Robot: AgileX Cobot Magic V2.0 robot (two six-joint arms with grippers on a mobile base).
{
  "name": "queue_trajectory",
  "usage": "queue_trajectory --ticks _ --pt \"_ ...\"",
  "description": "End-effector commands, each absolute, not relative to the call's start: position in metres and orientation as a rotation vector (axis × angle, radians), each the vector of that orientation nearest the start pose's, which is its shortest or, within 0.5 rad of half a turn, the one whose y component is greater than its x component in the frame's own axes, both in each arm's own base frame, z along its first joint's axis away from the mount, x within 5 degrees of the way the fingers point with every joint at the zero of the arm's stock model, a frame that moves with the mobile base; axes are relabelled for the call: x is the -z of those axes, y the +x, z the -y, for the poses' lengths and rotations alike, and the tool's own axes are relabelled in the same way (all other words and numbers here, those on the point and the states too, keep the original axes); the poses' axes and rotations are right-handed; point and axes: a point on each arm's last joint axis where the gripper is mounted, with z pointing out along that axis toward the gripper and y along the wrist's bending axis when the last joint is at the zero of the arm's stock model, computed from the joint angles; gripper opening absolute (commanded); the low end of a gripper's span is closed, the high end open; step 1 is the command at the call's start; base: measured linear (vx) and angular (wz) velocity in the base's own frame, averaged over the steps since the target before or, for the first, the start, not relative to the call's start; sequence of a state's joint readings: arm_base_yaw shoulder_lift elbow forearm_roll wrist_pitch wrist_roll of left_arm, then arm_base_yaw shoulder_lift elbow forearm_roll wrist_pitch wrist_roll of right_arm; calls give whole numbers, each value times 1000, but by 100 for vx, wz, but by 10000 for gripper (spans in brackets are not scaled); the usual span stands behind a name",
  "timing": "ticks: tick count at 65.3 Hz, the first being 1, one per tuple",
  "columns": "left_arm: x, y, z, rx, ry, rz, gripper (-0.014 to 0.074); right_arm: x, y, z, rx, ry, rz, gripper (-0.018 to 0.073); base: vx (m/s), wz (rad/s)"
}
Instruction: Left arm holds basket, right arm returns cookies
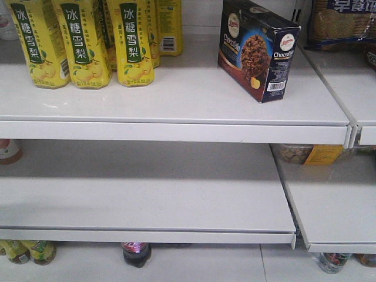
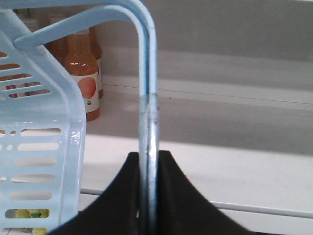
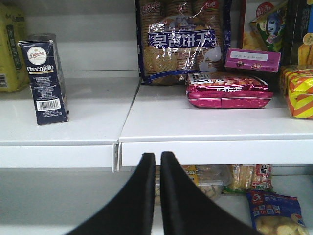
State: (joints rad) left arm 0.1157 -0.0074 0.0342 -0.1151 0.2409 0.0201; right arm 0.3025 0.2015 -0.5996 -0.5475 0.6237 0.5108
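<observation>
The dark navy Chocofello cookies carton (image 1: 257, 48) stands upright on the upper white shelf (image 1: 176, 97), near that shelf's right edge and set back from its front lip, turned at an angle so that both its cookie-picture front and its narrow barcode side show. In the right wrist view the same carton (image 3: 45, 81) stands to the left, its barcode side facing the camera, well apart from the right gripper (image 3: 158, 161), whose two black fingers lie almost together with only a thin slit between them and nothing held (it sits low, in front of the shelf's front edge). To the left on the same shelf, toward its back left corner, stands a row of yellow drink cartons (image 1: 88, 41) with green labels. Beyond the seam at the shelf's right edge, the neighbouring shelf (image 3: 215, 122) carries a tall clear pack of round biscuits (image 3: 181, 39) at the back and a flat pink snack bag (image 3: 227, 90) lying in front of it. The left gripper (image 2: 149, 196) is clamped on a hoop handle (image 2: 148, 98) of the light blue basket (image 2: 39, 147), the pale blue bar running upright between its black fingers; the basket's slotted wall fills the left of that view. Behind it, orange drink bottles (image 2: 83, 73) stand on a white shelf.
</observation>
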Motion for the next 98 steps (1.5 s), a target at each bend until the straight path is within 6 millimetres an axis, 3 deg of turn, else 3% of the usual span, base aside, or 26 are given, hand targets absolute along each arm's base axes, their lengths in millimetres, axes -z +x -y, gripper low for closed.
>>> queue_trajectory --ticks 1,74,98 --pt "-201 54 -5 -23 -129 -1594 -3 -361 36 16 -14 0 -1558 -11 0 0" --pt "-201 54 -5 -23 -129 -1594 -3 -360 35 15 -38 18 -1569 -11 0 0" --pt "-201 54 -5 -23 -129 -1594 -3 -358 35 8 183 43 -1540 -11 0 0"
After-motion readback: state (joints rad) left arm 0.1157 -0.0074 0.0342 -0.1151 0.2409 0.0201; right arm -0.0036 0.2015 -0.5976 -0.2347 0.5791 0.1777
